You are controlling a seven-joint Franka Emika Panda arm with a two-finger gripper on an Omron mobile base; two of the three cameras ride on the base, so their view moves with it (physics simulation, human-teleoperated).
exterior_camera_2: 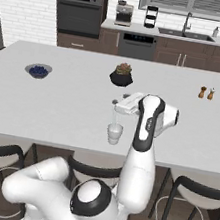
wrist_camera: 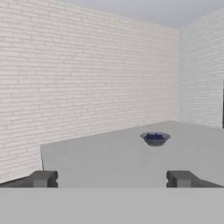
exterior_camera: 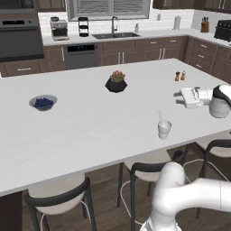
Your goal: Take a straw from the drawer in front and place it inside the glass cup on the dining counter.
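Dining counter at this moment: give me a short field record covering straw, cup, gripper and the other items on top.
straw: upright in the glass cup, top sticking out above the rim
glass cup: upright near the stool-side edge of the dining counter
gripper: open, empty, above the counter, off to one side of the cup
other items: bowl of blue contents, potted plant, two shakers

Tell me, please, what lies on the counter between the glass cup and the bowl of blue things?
Nothing: in the left base view, bare white dining counter runs between the glass cup and the bowl. The dark plant pot stands farther back.
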